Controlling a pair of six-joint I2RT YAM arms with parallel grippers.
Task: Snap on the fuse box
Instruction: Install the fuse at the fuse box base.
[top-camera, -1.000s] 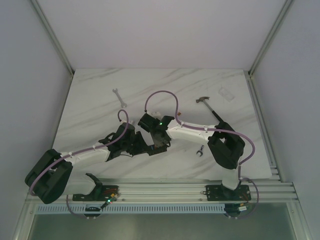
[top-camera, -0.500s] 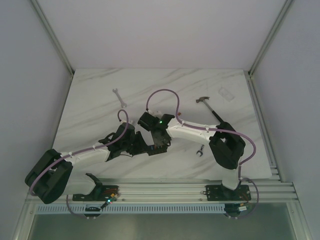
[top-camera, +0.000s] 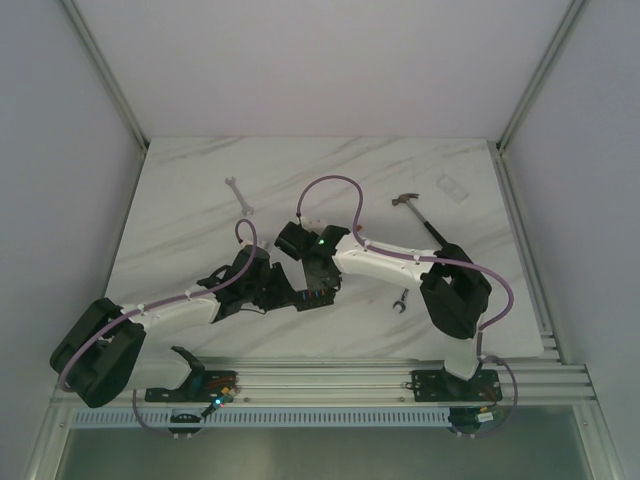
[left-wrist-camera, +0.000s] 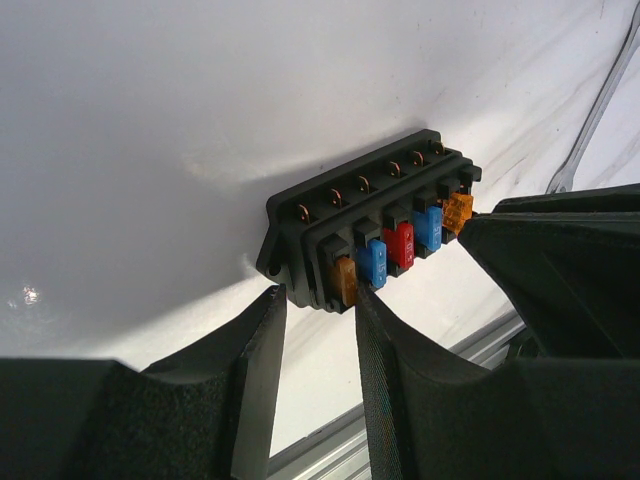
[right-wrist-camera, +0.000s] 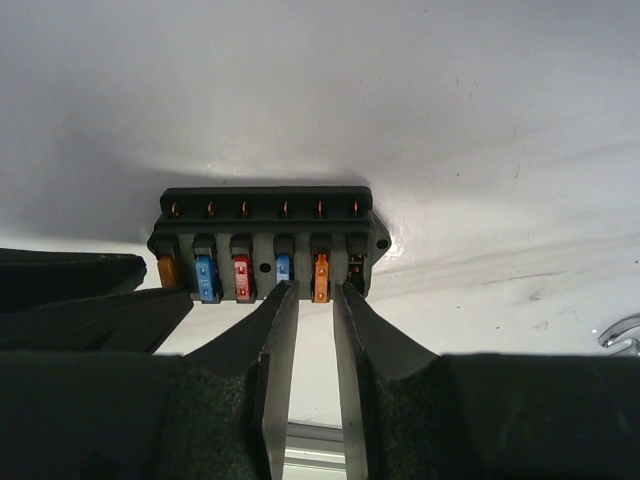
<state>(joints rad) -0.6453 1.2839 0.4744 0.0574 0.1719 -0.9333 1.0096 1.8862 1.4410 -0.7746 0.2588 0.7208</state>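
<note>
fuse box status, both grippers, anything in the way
Left gripper slightly open at fuse box end. Right gripper slightly open, tips at orange fuse. Nothing between tips and box.

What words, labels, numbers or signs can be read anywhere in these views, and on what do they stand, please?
None can be read.
Red fuse and blue fuses on the fuse box: faint marks on their faces, too blurred to read.
Long wrench, short wrench, hammer: too small to show any marking.
</note>
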